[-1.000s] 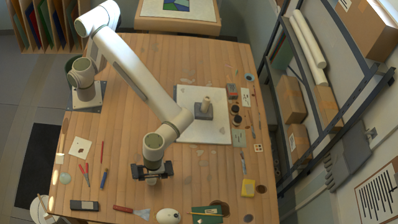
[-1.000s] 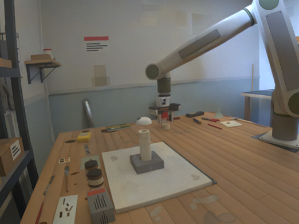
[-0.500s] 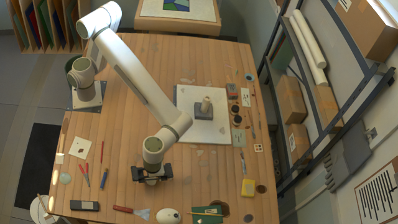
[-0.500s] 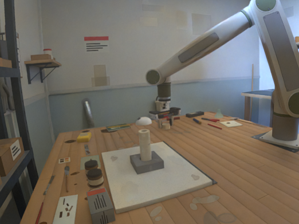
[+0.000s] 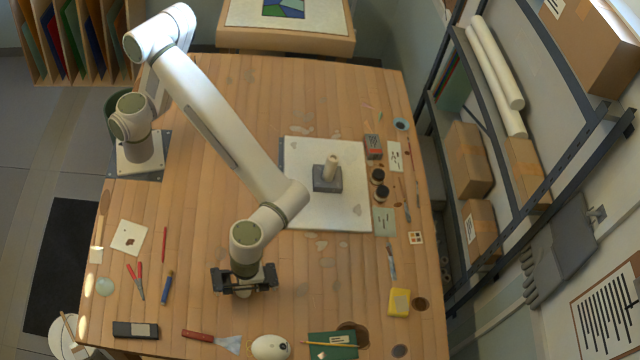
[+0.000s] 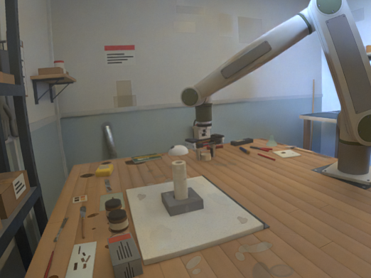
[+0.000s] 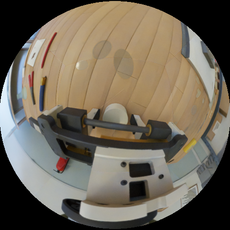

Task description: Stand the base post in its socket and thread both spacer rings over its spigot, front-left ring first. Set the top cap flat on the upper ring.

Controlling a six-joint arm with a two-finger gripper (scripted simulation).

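Note:
The cream base post (image 5: 329, 167) (image 6: 179, 180) stands upright in its grey socket block (image 5: 327, 180) (image 6: 182, 201) on the white mat. A cream spacer ring (image 7: 115, 113) (image 6: 205, 156) lies flat on the wooden table near the front edge. My gripper (image 5: 243, 286) (image 6: 205, 150) (image 7: 115, 116) is lowered around that ring, open and holding nothing. Two dark-topped round pieces (image 5: 378, 176) (image 5: 382, 192) (image 6: 117, 220) sit side by side just off the mat's right edge.
A small grey box (image 5: 373, 146) (image 6: 124, 254) stands past the mat near the two round pieces. Pens, red snips (image 5: 136, 277), a scraper, a white dome (image 5: 270, 346) and a yellow block (image 5: 399, 301) lie scattered along the table's front and left. A shelf unit stands on the right.

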